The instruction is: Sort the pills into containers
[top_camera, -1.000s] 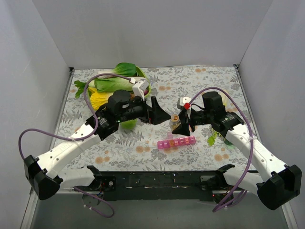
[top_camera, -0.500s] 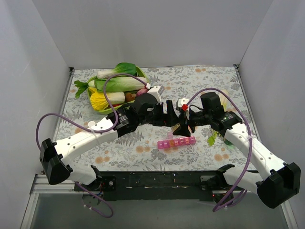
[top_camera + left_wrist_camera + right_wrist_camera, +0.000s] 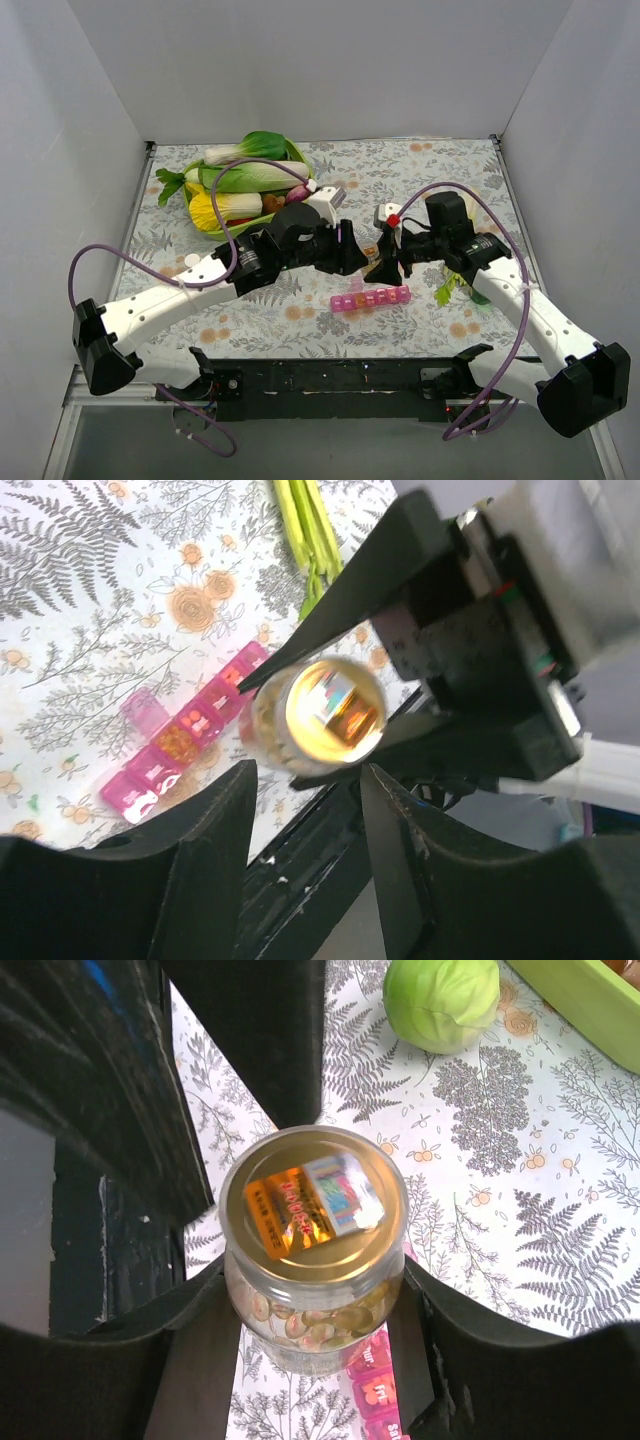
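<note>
Both arms are crowding mid-counter (image 3: 430, 170) over the pink box (image 3: 371, 298), edges well away. The right tool (image 3: 312, 1345) is clamping the bottle (image 3: 312, 1225) of pills (image 3: 315, 1325); the left tool (image 3: 308, 785), arm reaching across, is closing beside its cap.

Bottle (image 3: 312, 1210) seemingly above the pill-box (image 3: 371, 298); bowl (image 3: 585, 1000) lies behind-left.

Item 1: bottle (image 3: 312, 1290), gold end facing the right wrist camera. It carries an orange-and-blue label (image 3: 305, 1200) with red print, too blurred to read.

Item 2: pink pill-box strip (image 3: 375, 1392), with white lettering on the cell lids. One lid seems to read "Fri"; the others are illegible.

Left wrist and top views: nothing readable.
</note>
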